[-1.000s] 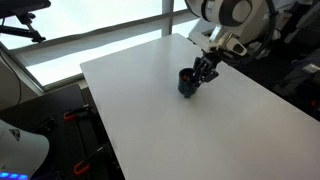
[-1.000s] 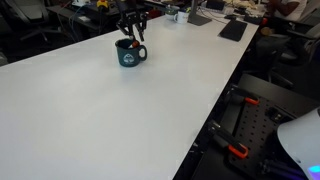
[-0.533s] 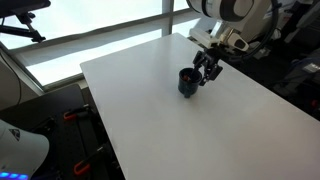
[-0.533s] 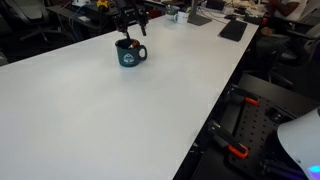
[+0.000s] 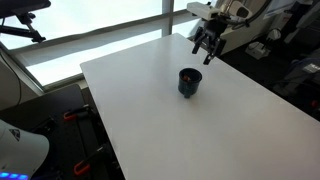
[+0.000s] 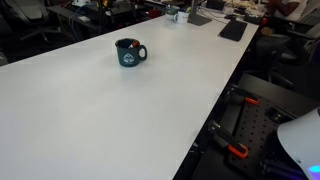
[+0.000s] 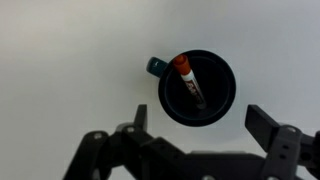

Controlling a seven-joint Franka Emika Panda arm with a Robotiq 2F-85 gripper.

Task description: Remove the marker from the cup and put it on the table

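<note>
On the broad white counter [image 5: 150, 125] the middle is bare, with dark clutter [image 6: 232, 28] only along the far edge. The tool [image 5: 207, 42] hangs above the cup [image 5: 189, 82], jaws spread wide, gripping nothing. The marker [image 7: 190, 82] leans inside the cup, red tip up. The release looks just done: the jaws have let go of the marker in the cup and risen clear of the rim.

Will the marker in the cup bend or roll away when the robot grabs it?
Probably stiff: the marker leans straight against the cup wall without sagging. It looks round and thin, so it may roll on the smooth table. Being so thin, it is likely light.
</note>
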